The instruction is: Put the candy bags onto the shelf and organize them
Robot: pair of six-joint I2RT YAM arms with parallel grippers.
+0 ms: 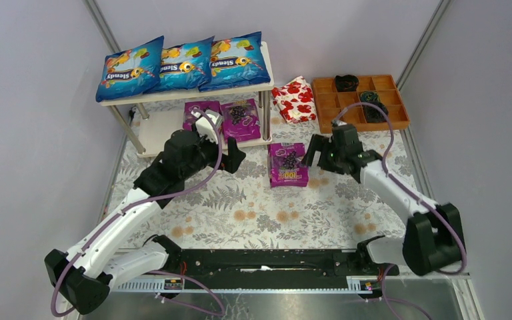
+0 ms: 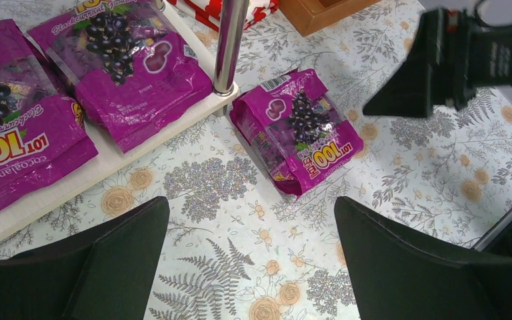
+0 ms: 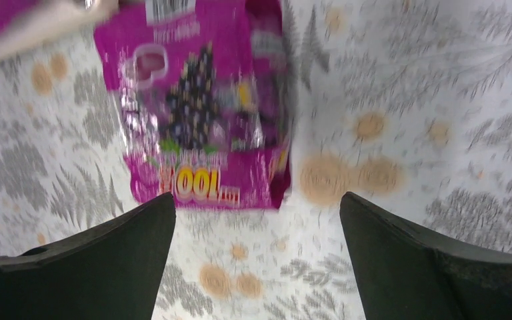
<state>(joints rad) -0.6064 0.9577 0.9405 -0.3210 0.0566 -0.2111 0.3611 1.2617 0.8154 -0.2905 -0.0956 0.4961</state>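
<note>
Three blue Stendy bags [image 1: 185, 65] lie side by side on the shelf's top board [image 1: 173, 97]. Two magenta bags [image 1: 241, 118] lie on the lower board; they also show in the left wrist view [image 2: 123, 63]. A third magenta bag [image 1: 288, 164] lies flat on the tablecloth, right of the shelf's front right leg [image 2: 229, 47]; it shows in the left wrist view [image 2: 296, 130] and the right wrist view [image 3: 197, 113]. My left gripper [image 1: 235, 159] is open and empty, just left of that bag. My right gripper [image 1: 315, 155] is open and empty, just right of it.
A red-and-white floral packet [image 1: 294, 99] lies right of the shelf. A brown compartmented tray [image 1: 360, 101] with dark items stands at the back right. Grey walls close in both sides. The floral tablecloth [image 1: 273, 213] lies in front of the loose bag.
</note>
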